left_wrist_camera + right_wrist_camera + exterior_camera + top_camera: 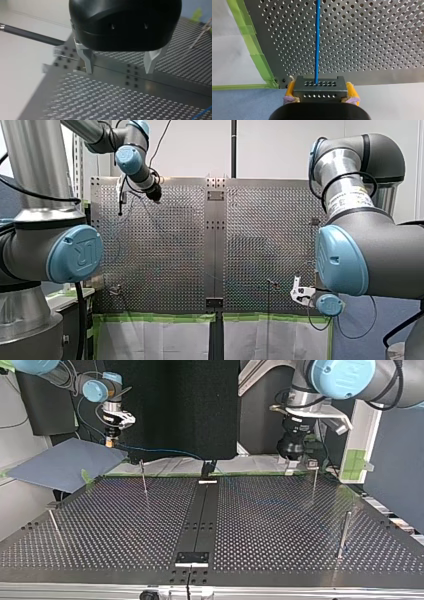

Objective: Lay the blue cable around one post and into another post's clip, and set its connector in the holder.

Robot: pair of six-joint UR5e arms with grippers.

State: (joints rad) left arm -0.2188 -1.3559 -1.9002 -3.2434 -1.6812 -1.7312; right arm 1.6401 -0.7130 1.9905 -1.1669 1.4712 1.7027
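My right gripper (319, 93) has its yellow pads (290, 90) shut on a grey perforated connector (319, 87). The blue cable (317, 40) runs straight ahead from it over the perforated plate. At the top view's left this gripper (110, 440) hangs above the plate's far edge, and the blue cable (160, 451) trails from it toward the middle. My left gripper (119, 68) is open, its metal fingers (86, 61) wide apart with nothing between them, above the plate's centre strip. In the top view it (292, 455) hovers beside a thin post (314, 480).
Thin posts stand on the plate (280, 525): one at the far left (143, 477), one at the near right (344, 532), one at the near left (55, 527). A black centre strip (200, 515) carries brackets at both ends. Green tape (259, 60) edges the plate; a blue sheet (60, 465) lies beside it.
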